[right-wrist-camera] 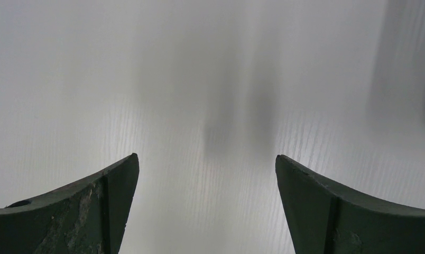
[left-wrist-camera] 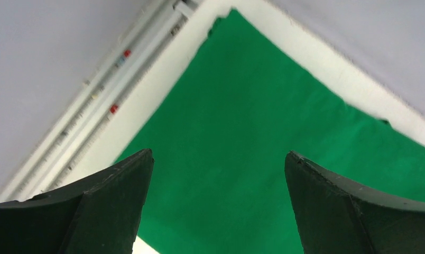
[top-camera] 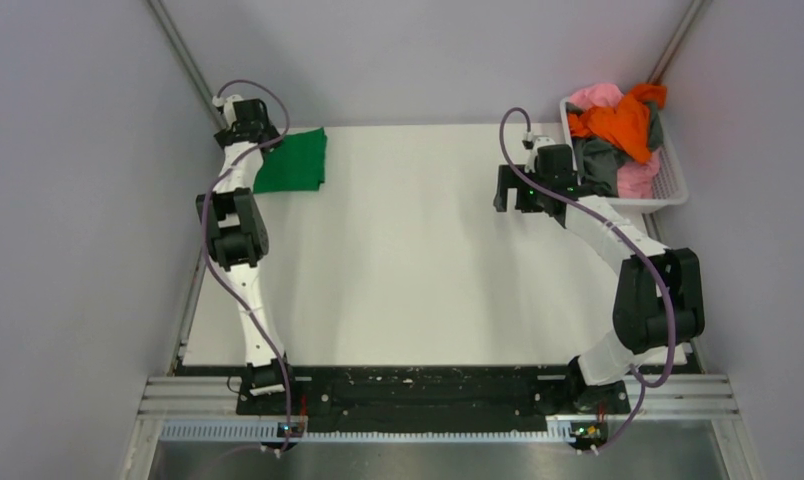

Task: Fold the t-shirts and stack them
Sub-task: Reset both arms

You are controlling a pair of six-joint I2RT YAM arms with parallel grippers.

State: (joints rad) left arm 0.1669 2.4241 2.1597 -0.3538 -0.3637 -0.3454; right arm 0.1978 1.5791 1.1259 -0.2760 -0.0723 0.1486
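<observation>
A folded bright green cloth t-shirt (top-camera: 296,160) lies at the far left corner of the white desk (top-camera: 408,260), beneath the left pincer (left-wrist-camera: 218,159), which is spread wide and empty. The right pincer (right-wrist-camera: 205,159), likewise wide and empty, hangs over bare desk.

No readable text, labels, brands or numbers on anything in view.

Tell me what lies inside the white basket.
The basket holds an orange shirt on top of a pink shirt and a dark grey shirt, all crumpled. Anything deeper is covered.
</observation>
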